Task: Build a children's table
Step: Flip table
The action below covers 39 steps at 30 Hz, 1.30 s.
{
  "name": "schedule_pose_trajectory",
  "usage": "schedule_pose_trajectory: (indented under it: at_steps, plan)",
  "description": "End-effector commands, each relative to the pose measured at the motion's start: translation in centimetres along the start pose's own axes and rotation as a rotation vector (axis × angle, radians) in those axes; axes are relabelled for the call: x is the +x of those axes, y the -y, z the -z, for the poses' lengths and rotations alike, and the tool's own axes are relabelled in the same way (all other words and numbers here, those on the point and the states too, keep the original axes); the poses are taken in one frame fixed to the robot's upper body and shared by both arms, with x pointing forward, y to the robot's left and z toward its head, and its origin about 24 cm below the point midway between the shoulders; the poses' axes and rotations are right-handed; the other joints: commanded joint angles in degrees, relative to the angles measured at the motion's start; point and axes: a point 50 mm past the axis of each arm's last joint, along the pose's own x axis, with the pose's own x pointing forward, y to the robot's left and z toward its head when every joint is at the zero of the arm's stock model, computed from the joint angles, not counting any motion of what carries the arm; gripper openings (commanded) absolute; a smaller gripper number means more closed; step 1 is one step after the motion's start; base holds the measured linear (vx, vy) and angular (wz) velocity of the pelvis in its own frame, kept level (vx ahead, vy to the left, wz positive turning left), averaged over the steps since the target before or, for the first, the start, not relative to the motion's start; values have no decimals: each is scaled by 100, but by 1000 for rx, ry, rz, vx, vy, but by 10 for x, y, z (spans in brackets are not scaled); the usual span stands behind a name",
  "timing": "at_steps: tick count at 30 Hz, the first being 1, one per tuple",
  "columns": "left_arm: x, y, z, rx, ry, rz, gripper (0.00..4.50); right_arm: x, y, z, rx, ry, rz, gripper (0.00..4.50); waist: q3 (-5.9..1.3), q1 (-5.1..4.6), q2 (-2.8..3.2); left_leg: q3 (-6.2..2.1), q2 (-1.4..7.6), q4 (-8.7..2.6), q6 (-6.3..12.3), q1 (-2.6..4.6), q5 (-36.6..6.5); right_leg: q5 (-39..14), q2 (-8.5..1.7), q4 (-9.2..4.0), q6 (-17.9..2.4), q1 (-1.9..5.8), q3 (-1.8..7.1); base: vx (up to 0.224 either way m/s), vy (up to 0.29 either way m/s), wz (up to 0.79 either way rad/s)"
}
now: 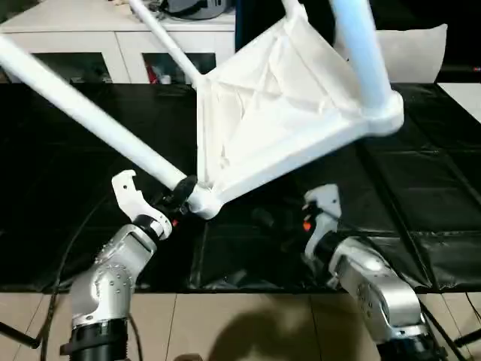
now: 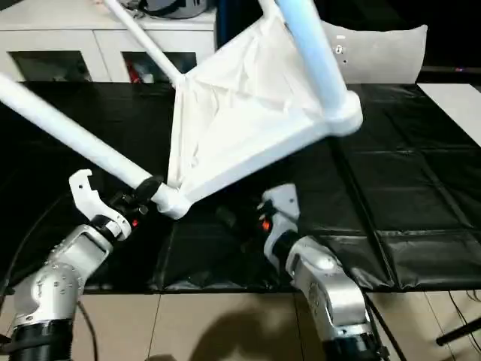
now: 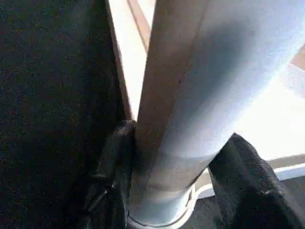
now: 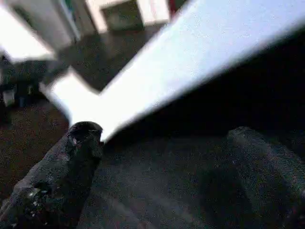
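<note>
The children's table [image 1: 278, 105] hangs tilted above the black mat, its ribbed underside facing me. Four white legs stand in its corner sockets: one long leg [image 1: 90, 113] runs to the upper left, one [image 1: 361, 53] rises at the right, two point toward the back. My left gripper [image 1: 179, 195] is shut on the long leg just beside its corner socket; in the left wrist view the black fingers [image 3: 112, 167] clasp the leg [image 3: 200, 95] from both sides. My right gripper [image 4: 162, 171] stands open and empty just below the tabletop's lower edge [image 4: 190, 62].
A black mat [image 1: 421, 165] covers the work table under the children's table. A white low cabinet with glass doors [image 1: 90, 37] stands at the back left, and a stiff light grey panel at the back right. Beige floor tiles [image 1: 248, 323] lie near my arms.
</note>
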Motion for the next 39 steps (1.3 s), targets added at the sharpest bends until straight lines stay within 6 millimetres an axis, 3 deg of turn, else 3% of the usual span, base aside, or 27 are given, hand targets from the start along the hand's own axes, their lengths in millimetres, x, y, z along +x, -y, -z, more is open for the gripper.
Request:
schedule_pose_trajectory:
  at_steps: [1,4,14,17,19,20,21,28,29,31,35,39]
  plan:
    - [2,9,8,-86,-31,50,199,2,1,-10,38,69,8,450,-340,-25,-76,-26,97,-436,141,-54,-930,-1845,-263,-371,-434,320,258,0,0,0]
    - [3,12,10,-81,-49,53,199,7,4,-17,97,141,34,450,-333,-38,-45,-16,90,-435,136,-45,-913,-1875,-264,-381,-451,313,256,0,0,0]
    - [4,13,11,-50,-82,52,199,30,23,-30,295,262,175,450,-333,-90,-41,-7,82,-441,51,-19,-976,-1861,-273,-369,-539,302,253,0,0,0]
    - [4,19,14,-21,-115,86,199,53,21,-40,436,333,147,450,-355,-99,-28,-5,88,-434,64,-7,-931,-1654,-269,-328,-640,303,249,0,0,0]
    - [4,21,16,-14,-126,97,199,58,19,-45,491,366,117,450,-372,-90,13,-8,93,-417,96,-6,-787,-1391,-264,-293,-700,310,255,0,0,0]
    - [4,21,16,-12,-129,101,199,60,18,-46,507,374,109,450,-384,-93,-3,-5,93,-404,126,-10,-675,-1130,-255,-263,-772,319,256,0,0,0]
    - [4,21,16,-11,-130,103,199,60,18,-47,514,377,106,420,-386,-87,5,0,90,-397,146,-14,-580,-955,-252,-244,-846,323,253,0,0,0]
    - [0,22,26,114,-211,138,199,76,18,-55,601,387,64,370,-388,-98,10,5,89,-400,126,-9,-614,-1124,-268,-248,-888,337,244,0,0,0]
    - [0,23,27,141,-226,149,199,79,18,-54,617,378,59,365,-386,-112,-13,12,85,-398,126,-15,-616,-1110,-265,-248,-906,347,245,0,0,0]
    - [-1,24,28,156,-232,153,199,80,18,-54,609,365,52,330,-389,-117,-1,9,84,-394,150,-14,-596,-1118,-269,-240,-908,349,241,0,0,0]
    - [-1,23,28,155,-231,151,199,82,17,-54,595,367,46,317,-387,-134,-24,24,78,-379,176,-23,-543,-1153,-271,-240,-943,348,246,0,0,0]
    - [-1,23,29,163,-232,149,199,82,19,-54,595,374,49,283,-382,-145,-9,17,85,-388,161,-17,-629,-1348,-271,-258,-900,338,240,0,0,0]
